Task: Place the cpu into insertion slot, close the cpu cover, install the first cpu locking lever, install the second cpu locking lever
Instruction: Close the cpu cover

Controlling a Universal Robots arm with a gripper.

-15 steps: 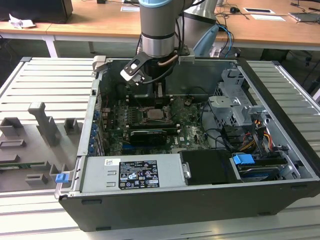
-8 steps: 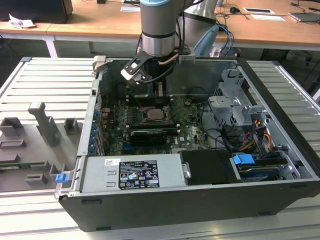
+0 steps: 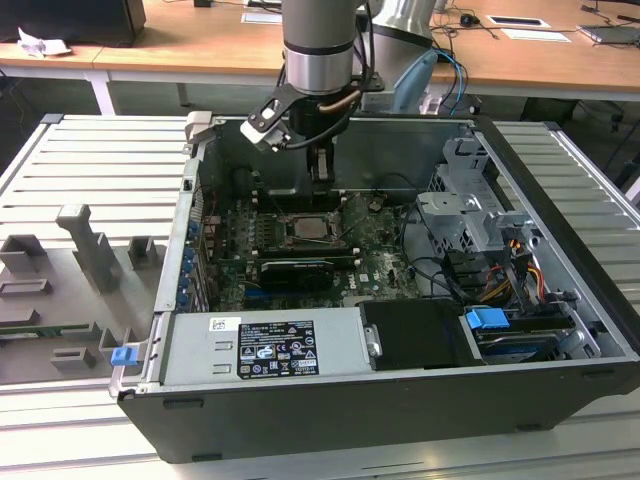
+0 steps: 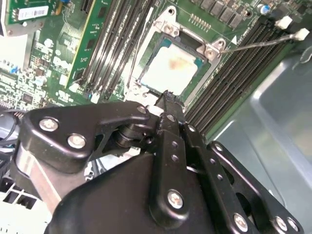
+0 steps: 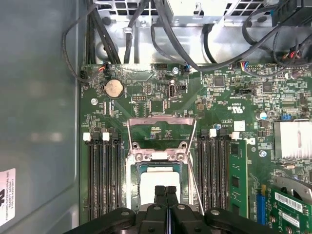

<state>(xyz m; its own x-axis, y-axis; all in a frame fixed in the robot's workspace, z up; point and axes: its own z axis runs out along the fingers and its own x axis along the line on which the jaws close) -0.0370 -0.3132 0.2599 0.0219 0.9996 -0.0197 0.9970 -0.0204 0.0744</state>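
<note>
Zero payload: black claw (image 5: pixel 166 190) fully closed above pale silver square cpu (image 4: pixel 168 70). Descending crooked, I'd risk scratching it.

Exterior view: high, well back, angled down into the open computer case (image 3: pixel 330 420), arm (image 3: pixel 318 60) at its twelve o'clock; first wrist view: close, straight down on the motherboard (image 5: pixel 204 97); second wrist view: closer, slanted; all three share the insertion slot (image 5: pixel 158 156).
</note>
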